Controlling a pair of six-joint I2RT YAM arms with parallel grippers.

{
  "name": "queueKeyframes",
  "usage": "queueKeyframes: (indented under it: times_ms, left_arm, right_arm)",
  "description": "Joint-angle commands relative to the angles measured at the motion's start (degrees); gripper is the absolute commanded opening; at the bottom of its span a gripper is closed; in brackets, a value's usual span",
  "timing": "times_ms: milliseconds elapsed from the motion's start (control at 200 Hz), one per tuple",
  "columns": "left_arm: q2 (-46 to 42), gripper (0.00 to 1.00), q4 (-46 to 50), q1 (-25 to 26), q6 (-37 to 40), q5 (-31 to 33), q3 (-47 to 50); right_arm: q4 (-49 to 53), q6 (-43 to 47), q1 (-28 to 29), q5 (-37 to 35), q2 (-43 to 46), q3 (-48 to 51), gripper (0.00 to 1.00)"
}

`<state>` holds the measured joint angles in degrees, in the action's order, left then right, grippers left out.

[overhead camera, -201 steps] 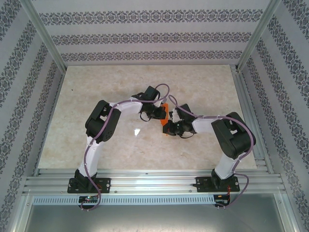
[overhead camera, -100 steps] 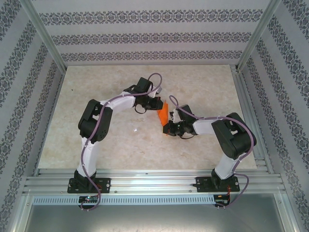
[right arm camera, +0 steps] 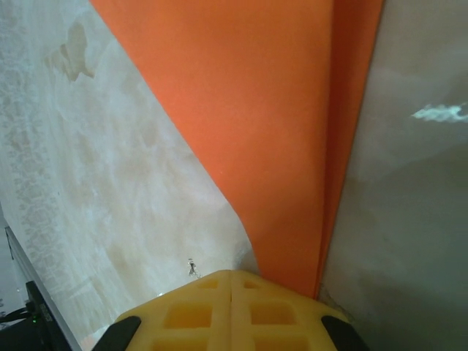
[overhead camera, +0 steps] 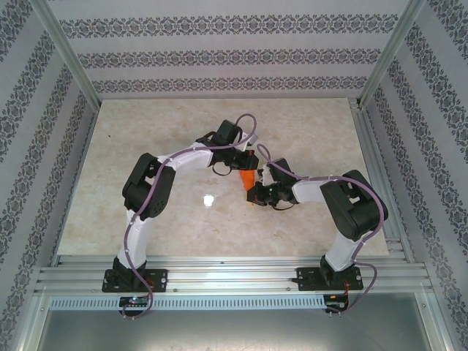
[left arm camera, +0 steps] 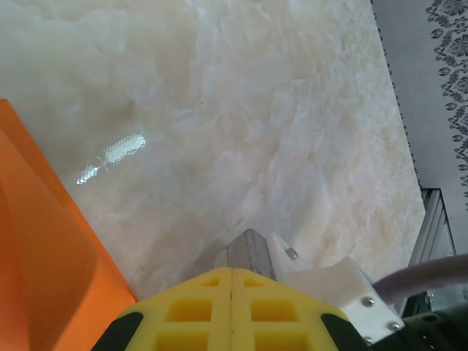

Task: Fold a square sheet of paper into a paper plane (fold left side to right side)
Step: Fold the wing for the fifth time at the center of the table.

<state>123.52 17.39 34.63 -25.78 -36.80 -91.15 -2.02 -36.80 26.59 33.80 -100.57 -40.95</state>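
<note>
- My left gripper [left arm camera: 232, 284], fingers clenched on nothing, has swung back beside the orange paper [overhead camera: 248, 178] at mid-table.
- My right gripper [right arm camera: 232, 284] stays pinched on its near end, so the crease probably gets pressed next.

I run this from a purpose-built robot test cell, a lab rig rather than a home. Under the left pincer [overhead camera: 248, 164] and the right pincer [overhead camera: 254, 196] lies a marble-look table top [overhead camera: 124, 131]. Beyond and to either side of them stand panel walls [overhead camera: 219, 55] in a repeating grey pattern, framed by aluminium posts [overhead camera: 67, 55]. Behind the pincers, on my near side, the arm bases [overhead camera: 135, 279] are bolted to slotted aluminium rails [overhead camera: 234, 272].
</note>
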Motion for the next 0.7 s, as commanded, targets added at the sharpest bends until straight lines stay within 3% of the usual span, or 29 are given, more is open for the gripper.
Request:
queueKeyframes:
  times_ms: [0, 325, 694]
  left_arm:
    - [3.71, 0.0, 2.3, 0.43, 1.57, 2.43, -0.74]
    - [6.51, 0.0, -0.76, -0.07, 0.94, 2.73, 0.87]
    - [11.48, 0.0, 5.96, -2.37, 6.06, 7.87, -6.19]
  right_arm:
    - [9.18, 1.02, 0.35, -7.35, -4.81, 2.8, 0.02]
    - [9.35, 0.89, 0.37, -7.31, -4.88, 2.89, 0.02]
    - [12.4, 1.92, 0.64, -8.72, -5.32, 2.11, 0.02]
